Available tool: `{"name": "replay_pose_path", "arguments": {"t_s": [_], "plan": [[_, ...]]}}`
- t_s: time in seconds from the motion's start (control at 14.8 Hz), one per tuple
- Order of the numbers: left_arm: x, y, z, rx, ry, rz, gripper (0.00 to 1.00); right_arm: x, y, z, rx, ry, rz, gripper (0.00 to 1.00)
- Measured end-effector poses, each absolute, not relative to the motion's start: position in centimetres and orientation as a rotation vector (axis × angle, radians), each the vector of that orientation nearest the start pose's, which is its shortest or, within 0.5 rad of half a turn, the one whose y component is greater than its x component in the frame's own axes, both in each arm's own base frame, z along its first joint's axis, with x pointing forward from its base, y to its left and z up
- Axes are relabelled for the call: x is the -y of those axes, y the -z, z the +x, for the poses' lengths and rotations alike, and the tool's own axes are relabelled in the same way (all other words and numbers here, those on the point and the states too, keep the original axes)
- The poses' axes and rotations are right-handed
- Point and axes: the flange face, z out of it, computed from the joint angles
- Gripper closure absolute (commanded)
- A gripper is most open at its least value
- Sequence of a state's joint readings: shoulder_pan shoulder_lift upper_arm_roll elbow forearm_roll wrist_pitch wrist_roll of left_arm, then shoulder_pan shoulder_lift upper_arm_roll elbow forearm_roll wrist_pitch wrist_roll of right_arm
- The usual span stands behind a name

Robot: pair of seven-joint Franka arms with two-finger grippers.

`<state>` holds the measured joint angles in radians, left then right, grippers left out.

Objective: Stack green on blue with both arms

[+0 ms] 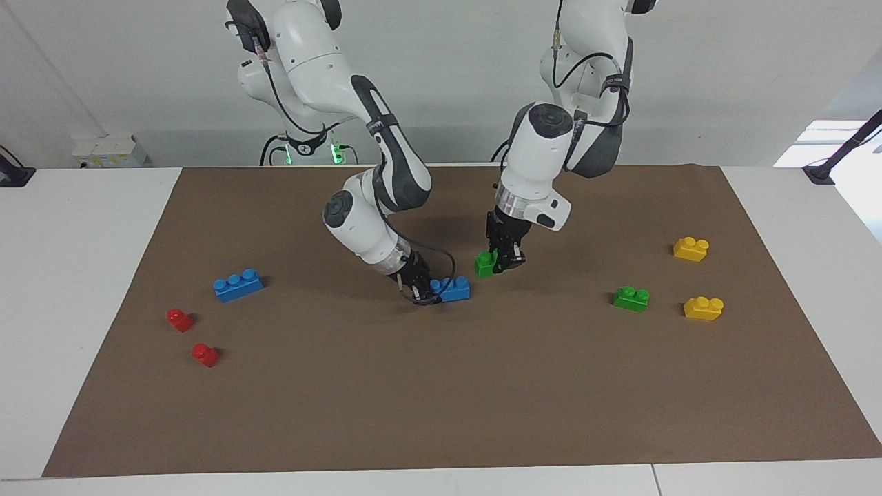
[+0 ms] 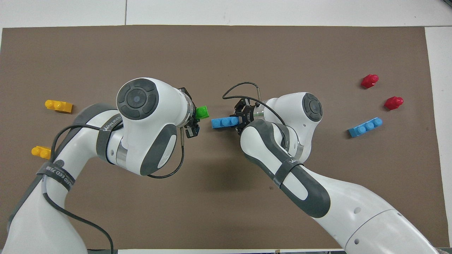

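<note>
Two of our pincers each grip a brick over the middle of the brown mat (image 1: 441, 413): left gripper (image 1: 506, 258) clenched on the green brick (image 1: 485, 264), right gripper (image 1: 422, 289) clenched on the blue brick (image 1: 455, 289). Green hangs just beside blue's free end, maybe slightly higher, blue's long side pointing toward it

Overhead view: left arm (image 2: 144, 120) hides the loose green brick (image 1: 632, 297); right gripper (image 2: 240, 118) covers one end of the held blue brick (image 2: 224, 122); fingertip contact indiscernible.
</note>
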<state>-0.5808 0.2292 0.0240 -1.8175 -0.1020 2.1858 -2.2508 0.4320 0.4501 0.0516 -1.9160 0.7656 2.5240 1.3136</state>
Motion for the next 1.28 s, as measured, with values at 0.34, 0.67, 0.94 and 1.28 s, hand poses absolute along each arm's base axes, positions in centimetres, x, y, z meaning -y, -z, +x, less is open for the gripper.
{"name": "replay_pose_path", "arguments": {"t_s": [0.34, 0.67, 0.94, 1.28], "plan": [[41.1, -39.1, 52.1, -2.32, 0.033, 1.992, 1.0, -29.0, -27.2, 57.2, -1.77, -0.421, -2.017, 1.0], [40.5, -38.4, 52.9, -2.34, 0.01, 1.974, 1.0, -29.0, -27.2, 57.2, -1.771, -0.42, -2.016, 1.0], [40.4, -37.2, 52.9, -2.326, 0.004, 1.96, 1.0, -28.9, -27.2, 57.2, -1.772, -0.42, -2.016, 1.0], [40.7, -36.8, 52.7, -2.31, 0.004, 1.969, 1.0, -28.8, -27.2, 57.2, -1.774, -0.419, -2.015, 1.0]]}}
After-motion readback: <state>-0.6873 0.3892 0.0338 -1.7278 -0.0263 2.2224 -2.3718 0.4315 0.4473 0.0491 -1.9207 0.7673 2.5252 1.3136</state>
